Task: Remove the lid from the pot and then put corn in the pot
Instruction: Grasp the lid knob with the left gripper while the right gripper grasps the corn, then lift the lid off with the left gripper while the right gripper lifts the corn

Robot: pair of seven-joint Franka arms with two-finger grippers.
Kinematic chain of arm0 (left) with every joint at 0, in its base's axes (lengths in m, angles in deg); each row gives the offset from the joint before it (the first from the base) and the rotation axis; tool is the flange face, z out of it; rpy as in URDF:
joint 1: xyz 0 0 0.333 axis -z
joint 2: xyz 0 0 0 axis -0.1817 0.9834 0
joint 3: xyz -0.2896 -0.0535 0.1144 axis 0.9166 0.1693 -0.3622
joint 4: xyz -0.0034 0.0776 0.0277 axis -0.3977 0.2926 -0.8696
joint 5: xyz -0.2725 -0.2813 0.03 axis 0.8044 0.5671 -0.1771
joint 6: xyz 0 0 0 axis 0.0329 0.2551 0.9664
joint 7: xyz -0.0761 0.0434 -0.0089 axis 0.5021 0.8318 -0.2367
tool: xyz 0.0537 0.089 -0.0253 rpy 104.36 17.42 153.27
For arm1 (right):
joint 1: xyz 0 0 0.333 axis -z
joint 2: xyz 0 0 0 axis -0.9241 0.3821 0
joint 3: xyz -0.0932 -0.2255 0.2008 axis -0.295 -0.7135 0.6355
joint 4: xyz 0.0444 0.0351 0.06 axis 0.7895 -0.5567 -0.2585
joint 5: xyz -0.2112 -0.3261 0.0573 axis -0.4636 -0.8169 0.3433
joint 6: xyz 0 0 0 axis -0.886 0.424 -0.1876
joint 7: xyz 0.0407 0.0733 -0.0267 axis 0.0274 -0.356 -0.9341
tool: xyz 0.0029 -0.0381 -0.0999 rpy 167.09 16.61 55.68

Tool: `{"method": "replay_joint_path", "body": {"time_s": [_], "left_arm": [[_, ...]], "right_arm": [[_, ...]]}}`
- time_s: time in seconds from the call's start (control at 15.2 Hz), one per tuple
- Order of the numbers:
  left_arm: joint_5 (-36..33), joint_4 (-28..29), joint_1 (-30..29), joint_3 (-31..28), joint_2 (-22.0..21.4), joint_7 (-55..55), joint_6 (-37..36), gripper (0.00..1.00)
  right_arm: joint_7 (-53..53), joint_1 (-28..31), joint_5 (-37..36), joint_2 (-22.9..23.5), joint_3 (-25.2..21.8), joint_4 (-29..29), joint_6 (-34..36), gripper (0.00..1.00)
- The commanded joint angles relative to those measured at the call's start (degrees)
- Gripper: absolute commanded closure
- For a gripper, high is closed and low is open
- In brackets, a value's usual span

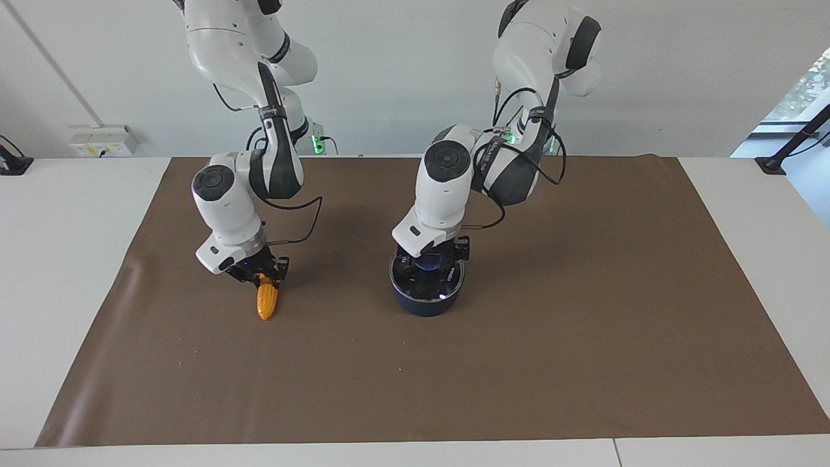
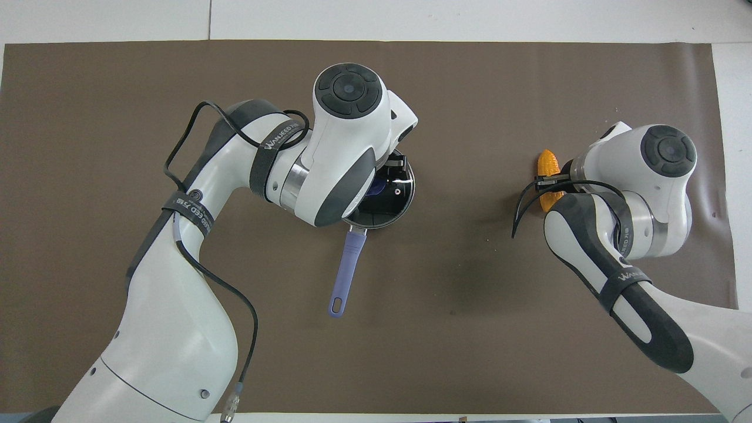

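The dark navy pot (image 1: 425, 303) stands mid-mat with the glass lid (image 1: 447, 282) on it. Its blue-purple handle (image 2: 345, 271) points toward the robots. My left gripper (image 1: 429, 261) is down on the lid at its blue-purple knob (image 1: 428, 264). The left arm hides most of the lid in the overhead view (image 2: 403, 194). My right gripper (image 1: 264, 277) is shut on the middle of the yellow-orange corn (image 1: 267, 303), toward the right arm's end of the mat. The corn lies flat on the mat. It also shows in the overhead view (image 2: 547, 164).
A brown mat (image 1: 551, 337) covers the table. A white strip of table (image 1: 65, 259) borders it at both ends. A power socket box (image 1: 102, 141) sits at the wall past the right arm's end.
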Motion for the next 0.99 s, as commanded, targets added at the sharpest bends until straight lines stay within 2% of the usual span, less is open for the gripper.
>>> {"method": "replay_joint_path", "body": {"time_s": [0.0, 0.13, 0.26, 0.4, 0.59, 0.72, 0.86, 0.92], "left_arm": [[-1.3, -2.0, 1.0, -0.9, 1.2, -0.2, -0.1, 0.0], [-1.3, -2.7, 1.0, -0.8, 1.4, -0.2, -0.4, 0.01], [-1.3, -3.3, 1.0, -0.7, 1.7, -0.2, -0.5, 0.01], [-1.3, -3.3, 1.0, -0.7, 1.7, -0.2, -0.5, 0.05], [-1.3, -3.3, 1.3, -0.7, 1.7, -0.3, -0.4, 0.16], [-1.4, -3.2, 1.4, -0.7, 1.7, -0.3, -0.3, 0.2], [-1.3, -3.2, 1.4, -0.8, 1.7, -0.3, -0.3, 0.32], [-1.3, -3.2, 1.4, -0.8, 1.7, -0.2, -0.4, 0.46]], "right_arm": [[-1.4, 0.3, 0.0, 0.1, 0.4, 0.3, 1.7, 1.0], [-1.4, 0.0, -0.1, 0.2, 0.4, 3.4, 6.6, 1.0], [-1.4, 0.0, 0.0, 0.6, 0.4, 10.9, 16.2, 1.0], [-1.2, -0.4, 0.2, 1.7, 0.6, 16.6, 22.9, 1.0], [-0.8, -2.2, 0.6, 2.2, 0.7, 20.6, 27.4, 1.0], [0.4, -3.4, 0.8, 2.1, 0.8, 22.8, 30.0, 1.0], [2.0, -4.5, 0.9, 2.1, 0.8, 24.5, 30.8, 1.0], [2.5, -4.7, 0.9, 2.1, 0.9, 24.4, 30.9, 1.0]]}}
